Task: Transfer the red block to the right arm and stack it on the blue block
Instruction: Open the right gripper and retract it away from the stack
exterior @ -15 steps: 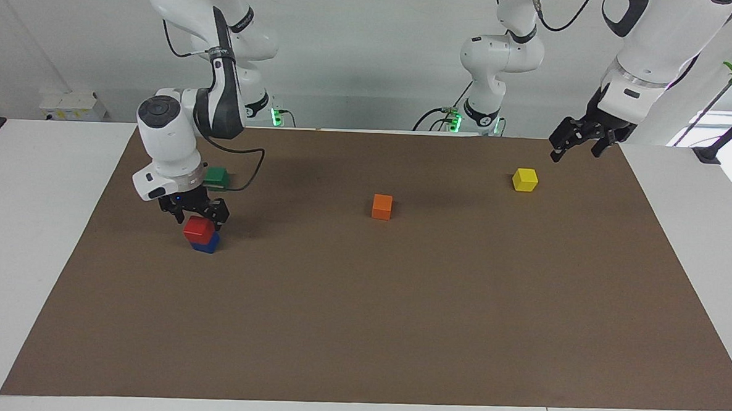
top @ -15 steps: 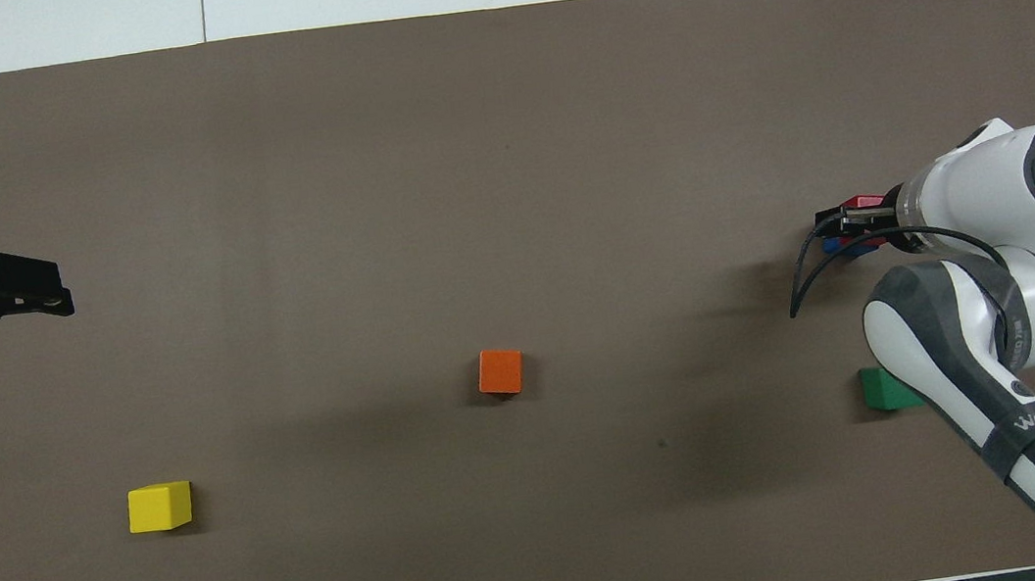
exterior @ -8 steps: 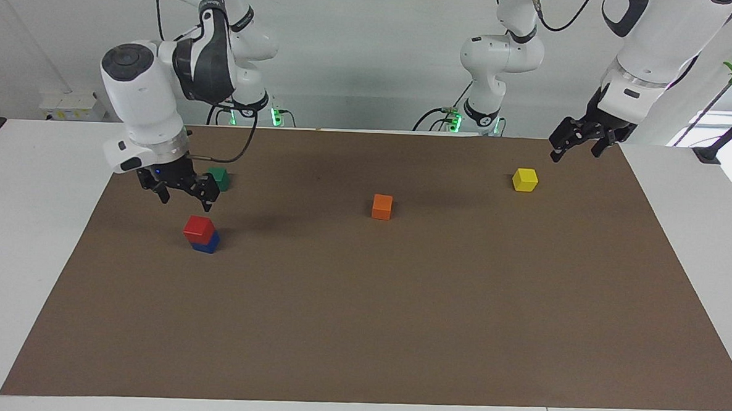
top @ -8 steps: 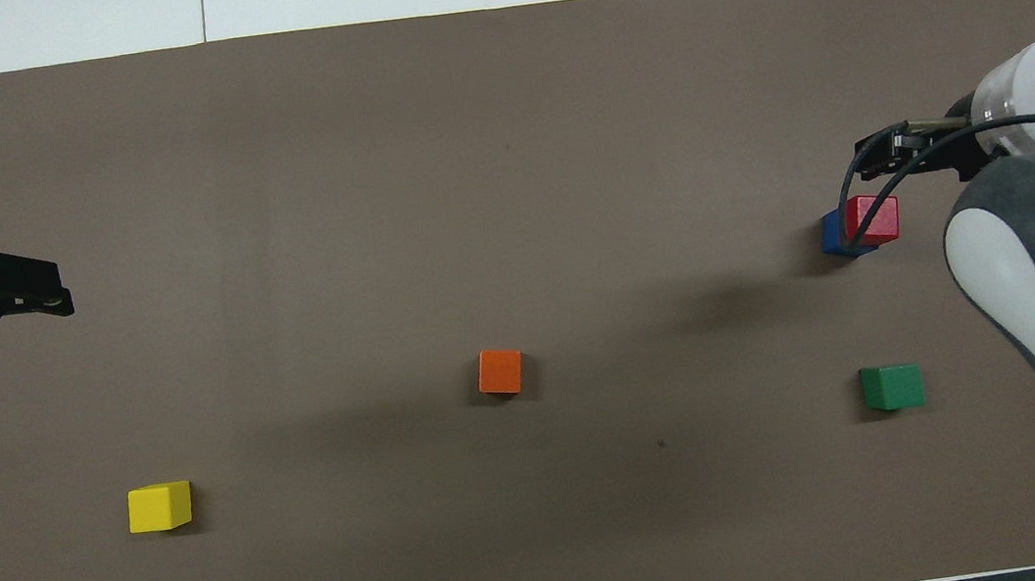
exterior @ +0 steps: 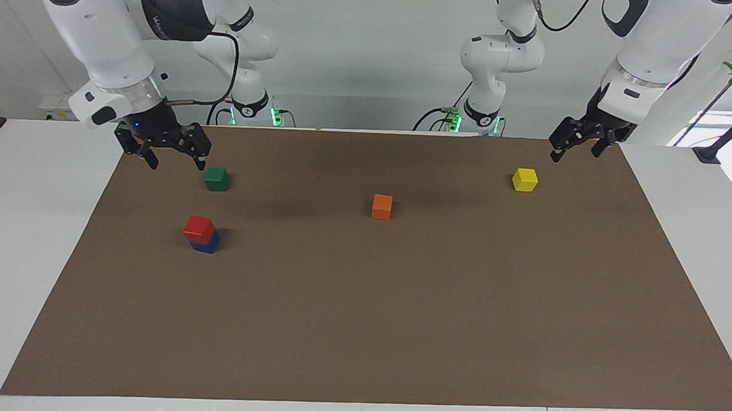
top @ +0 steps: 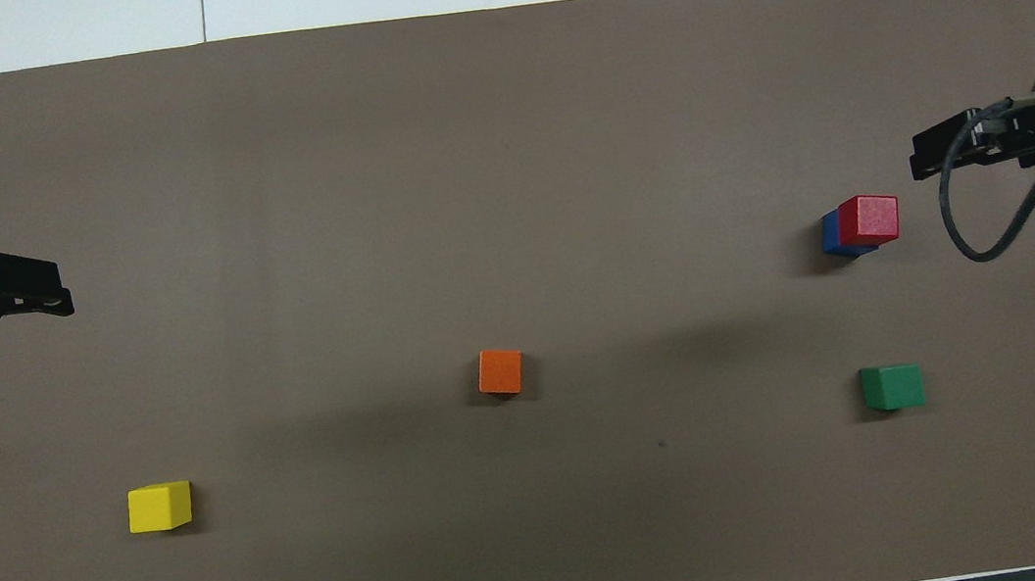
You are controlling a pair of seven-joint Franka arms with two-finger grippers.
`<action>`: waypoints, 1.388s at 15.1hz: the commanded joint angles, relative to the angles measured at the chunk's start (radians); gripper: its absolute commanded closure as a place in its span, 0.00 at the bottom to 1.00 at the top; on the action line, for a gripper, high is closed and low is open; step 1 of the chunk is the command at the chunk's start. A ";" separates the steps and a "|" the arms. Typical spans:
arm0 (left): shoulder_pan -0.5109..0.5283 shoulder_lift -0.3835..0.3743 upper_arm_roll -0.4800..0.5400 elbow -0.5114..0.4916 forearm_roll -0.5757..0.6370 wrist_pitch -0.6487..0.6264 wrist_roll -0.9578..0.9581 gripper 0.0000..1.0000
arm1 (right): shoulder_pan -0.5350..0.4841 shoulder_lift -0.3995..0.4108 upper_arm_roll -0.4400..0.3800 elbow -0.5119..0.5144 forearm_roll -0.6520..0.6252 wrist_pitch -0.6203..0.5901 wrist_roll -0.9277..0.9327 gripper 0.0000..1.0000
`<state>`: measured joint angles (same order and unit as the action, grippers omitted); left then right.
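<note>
The red block (exterior: 198, 226) sits on the blue block (exterior: 207, 243), slightly offset, on the brown mat toward the right arm's end; the stack also shows in the overhead view, red block (top: 869, 219) on blue block (top: 830, 235). My right gripper (exterior: 175, 159) is open and empty. It is raised clear of the stack, over the mat's edge at the right arm's end (top: 924, 160). My left gripper (exterior: 575, 153) is open and empty, and waits raised over the mat's edge at the left arm's end (top: 63, 291).
A green block (exterior: 217, 178) lies nearer to the robots than the stack. An orange block (exterior: 382, 206) lies mid-mat. A yellow block (exterior: 524, 179) lies toward the left arm's end. The brown mat (exterior: 397, 330) covers most of the white table.
My right gripper has let go of the red block, risen and drawn back toward the right arm's end. The red block stays on the blue block. The left arm has not moved.
</note>
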<state>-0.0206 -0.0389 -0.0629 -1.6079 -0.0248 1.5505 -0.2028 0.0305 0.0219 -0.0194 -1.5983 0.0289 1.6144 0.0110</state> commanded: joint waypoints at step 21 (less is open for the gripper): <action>0.007 -0.026 -0.002 -0.024 -0.009 -0.007 -0.006 0.00 | 0.003 -0.094 -0.113 -0.025 -0.052 -0.099 -0.158 0.00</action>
<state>-0.0206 -0.0390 -0.0629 -1.6080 -0.0248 1.5505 -0.2028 0.0367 -0.0574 -0.1350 -1.6052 -0.0115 1.5016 -0.1337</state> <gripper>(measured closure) 0.000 0.000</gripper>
